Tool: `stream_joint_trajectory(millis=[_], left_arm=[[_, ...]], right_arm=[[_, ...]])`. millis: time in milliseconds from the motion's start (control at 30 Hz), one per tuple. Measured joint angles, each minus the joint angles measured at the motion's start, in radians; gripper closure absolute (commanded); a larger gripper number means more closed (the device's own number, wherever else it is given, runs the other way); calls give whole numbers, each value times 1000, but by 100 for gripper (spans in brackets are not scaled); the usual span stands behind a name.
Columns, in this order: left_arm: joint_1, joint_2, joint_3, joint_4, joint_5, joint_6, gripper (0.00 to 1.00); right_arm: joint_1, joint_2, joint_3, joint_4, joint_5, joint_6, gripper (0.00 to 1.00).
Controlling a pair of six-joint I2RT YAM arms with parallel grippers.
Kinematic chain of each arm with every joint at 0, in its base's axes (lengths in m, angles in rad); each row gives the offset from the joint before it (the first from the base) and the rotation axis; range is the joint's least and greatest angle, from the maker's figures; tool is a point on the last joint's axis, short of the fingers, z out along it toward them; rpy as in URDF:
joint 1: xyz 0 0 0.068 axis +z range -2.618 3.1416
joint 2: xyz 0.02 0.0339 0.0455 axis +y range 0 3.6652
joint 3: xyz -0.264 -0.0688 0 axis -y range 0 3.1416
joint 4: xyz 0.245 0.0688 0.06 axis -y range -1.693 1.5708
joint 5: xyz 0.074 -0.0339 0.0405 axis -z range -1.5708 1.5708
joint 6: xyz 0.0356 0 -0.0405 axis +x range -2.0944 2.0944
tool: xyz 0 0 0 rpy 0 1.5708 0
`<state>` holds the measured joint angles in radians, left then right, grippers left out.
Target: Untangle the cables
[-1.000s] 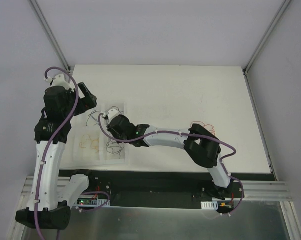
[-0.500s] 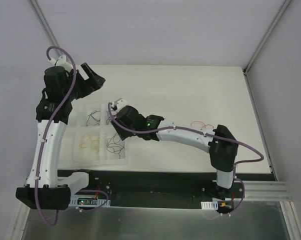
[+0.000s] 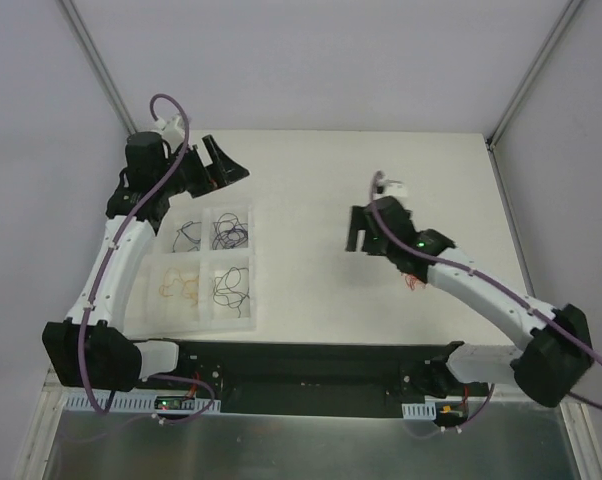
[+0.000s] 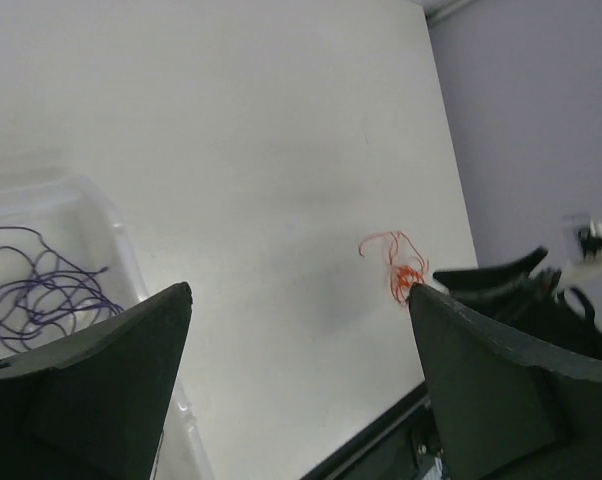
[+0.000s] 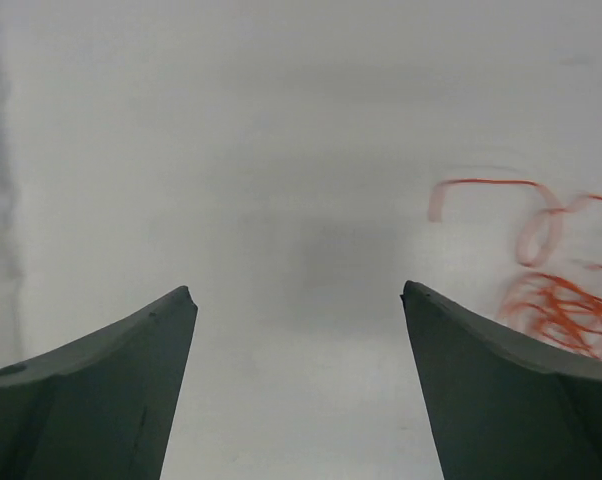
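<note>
White table (image 3: pixel 311 180) | cables (image 5: pixel 559 300): thin red-orange knot, loose curls | left fingers (image 4: pixel 81 390) spread, empty | right fingers (image 5: pixel 81 400) spread, empty

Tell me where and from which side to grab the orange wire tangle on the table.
Grip the orange tangle at its dense knot, straight down from above with the open right gripper, nearest it. It lies flat on the table; only the knot offers bulk, the loops trail loose.
</note>
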<state>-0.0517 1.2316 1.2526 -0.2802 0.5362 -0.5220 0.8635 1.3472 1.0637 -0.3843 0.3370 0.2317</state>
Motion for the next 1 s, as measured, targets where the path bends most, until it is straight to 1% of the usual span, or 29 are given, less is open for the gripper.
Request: stream_joint_trajectory(millis=[100,133,200,300,367,400,433,467,500,533,600,633,667,700,767,867,933,1000], left_arm=[[-48,51,-52,58,98,-27,11],[-70,69,-57,68,120,-34,11],[-136,109,-60,96,171,-48,12],[-249,164,-61,135,259,-66,14],[-306,196,-61,149,302,-71,15],[-335,214,-61,153,322,-71,15],[-362,233,-61,157,340,-72,15],[-378,246,-61,159,353,-73,15],[-395,261,-61,160,361,-74,15],[-408,274,-61,163,372,-74,15],[-426,293,-61,165,381,-74,15],[-434,299,-61,166,383,-74,15],[-439,304,-61,167,385,-74,15],[-446,310,-61,168,389,-74,16],[-454,319,-61,169,399,-74,16],[-459,327,-61,169,401,-73,22],[-460,330,-61,169,403,-72,30],[-462,336,-61,171,408,-67,31]], right_arm=[[-279,-183,-183,2,19,86,9],[-354,-230,-241,3,18,103,9],[-465,-288,-332,-5,12,111,9],[-588,-274,-390,3,-42,88,13],[-641,-238,-405,28,-73,56,21],[-654,-220,-407,42,-87,40,29],[-661,-190,-407,68,-111,17,41],[-663,-159,-407,94,-133,-6,59],[-663,-133,-406,112,-151,-22,75],[-660,-98,-404,128,-172,-36,83],[-629,-54,-400,140,-175,-64,96],[-596,-48,-400,138,-163,-72,100],[-557,-50,-400,137,-160,-80,100],[-492,-57,-399,141,-163,-81,100],[-391,-78,-398,153,-207,-79,100],[-275,-142,-399,161,-267,-63,100],[-212,-221,-409,177,-324,-46,100],[-183,-305,-420,193,-374,-29,100]])
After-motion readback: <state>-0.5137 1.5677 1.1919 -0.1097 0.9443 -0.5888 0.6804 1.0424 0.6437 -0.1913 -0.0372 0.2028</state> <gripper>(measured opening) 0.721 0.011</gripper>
